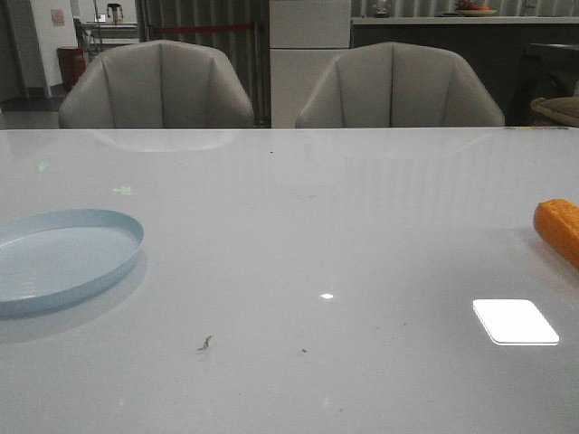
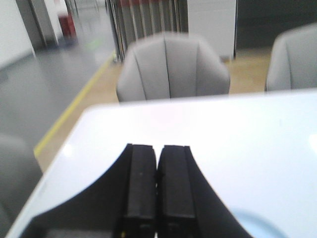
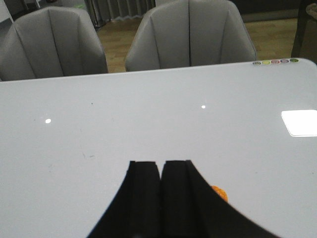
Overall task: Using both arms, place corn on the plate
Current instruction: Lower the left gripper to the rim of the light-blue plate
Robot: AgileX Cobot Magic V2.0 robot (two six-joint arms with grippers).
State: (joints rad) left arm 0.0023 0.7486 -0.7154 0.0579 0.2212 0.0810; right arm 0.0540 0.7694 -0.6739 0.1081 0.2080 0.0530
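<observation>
The pale blue plate (image 1: pixel 63 258) lies on the white table at the left edge of the front view. A sliver of it shows in the left wrist view (image 2: pixel 257 223), beside the fingers. The orange corn (image 1: pixel 559 228) lies on the table at the far right edge of the front view, partly cut off. A small orange bit of it peeks out beside the right fingers in the right wrist view (image 3: pixel 220 192). My left gripper (image 2: pixel 158 148) is shut and empty above the table. My right gripper (image 3: pixel 160 164) is shut and empty. Neither gripper shows in the front view.
Two grey chairs (image 1: pixel 163 86) (image 1: pixel 398 86) stand behind the table's far edge. A bright light reflection (image 1: pixel 515 321) lies on the table near the corn. A small dark speck (image 1: pixel 205 343) marks the table near the front.
</observation>
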